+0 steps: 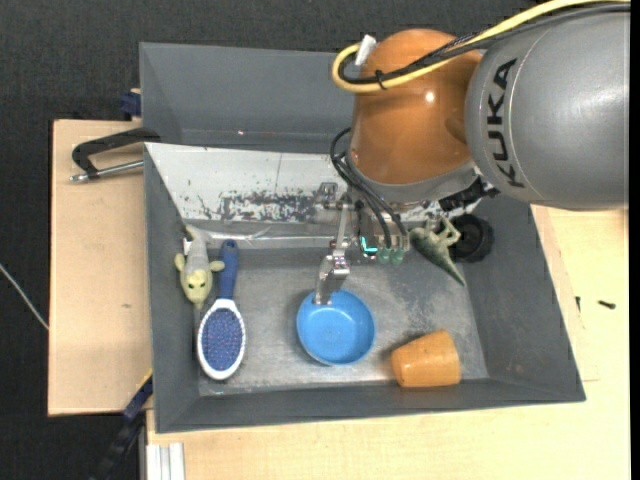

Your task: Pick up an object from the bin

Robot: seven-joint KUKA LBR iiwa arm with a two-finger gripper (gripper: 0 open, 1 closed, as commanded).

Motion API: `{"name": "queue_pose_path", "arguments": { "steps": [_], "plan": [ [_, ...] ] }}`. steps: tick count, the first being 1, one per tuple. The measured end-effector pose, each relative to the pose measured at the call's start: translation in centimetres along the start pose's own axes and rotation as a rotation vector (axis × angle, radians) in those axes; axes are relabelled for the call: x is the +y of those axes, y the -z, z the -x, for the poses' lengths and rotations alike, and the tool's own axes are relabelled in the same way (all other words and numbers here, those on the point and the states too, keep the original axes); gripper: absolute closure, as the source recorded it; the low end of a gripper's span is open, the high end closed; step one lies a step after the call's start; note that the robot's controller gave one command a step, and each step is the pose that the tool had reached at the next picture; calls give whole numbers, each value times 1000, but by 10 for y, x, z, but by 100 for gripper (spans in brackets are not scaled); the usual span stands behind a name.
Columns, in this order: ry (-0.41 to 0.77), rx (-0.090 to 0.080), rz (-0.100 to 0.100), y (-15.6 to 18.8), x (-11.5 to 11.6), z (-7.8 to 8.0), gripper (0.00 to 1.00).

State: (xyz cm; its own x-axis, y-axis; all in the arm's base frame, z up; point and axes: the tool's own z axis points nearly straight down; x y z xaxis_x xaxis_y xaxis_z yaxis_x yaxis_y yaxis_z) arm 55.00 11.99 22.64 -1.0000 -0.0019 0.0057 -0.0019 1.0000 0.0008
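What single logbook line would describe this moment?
gripper: low at back rim of blue bowl | blue bowl: upright on bin floor | nearby: orange cup on its side, blue hairbrush

Bin (270,286): grey sheet metal, matt; back wall scuffed and speckled.
Bowl (335,334): blue plastic, smooth, glossy.
Cup (427,359): orange plastic, dull finish.
Brush (222,334): blue and white plastic, bristle face finely rough.
Toy (196,278): pale yellow, soft-looking (cloth or rubber, I cannot tell).
Wrist cover (405,108): orange, highly glossy.
Arm casing (565,108): grey, smooth, satin.
Claw (328,288): bare bright metal.
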Motion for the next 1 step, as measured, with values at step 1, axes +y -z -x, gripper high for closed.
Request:
{"name": "queue_pose_path", "arguments": {
  "steps": [1],
  "plan": [
    [-131,-14,3,-155,-61,-38,0]
  ]
}}
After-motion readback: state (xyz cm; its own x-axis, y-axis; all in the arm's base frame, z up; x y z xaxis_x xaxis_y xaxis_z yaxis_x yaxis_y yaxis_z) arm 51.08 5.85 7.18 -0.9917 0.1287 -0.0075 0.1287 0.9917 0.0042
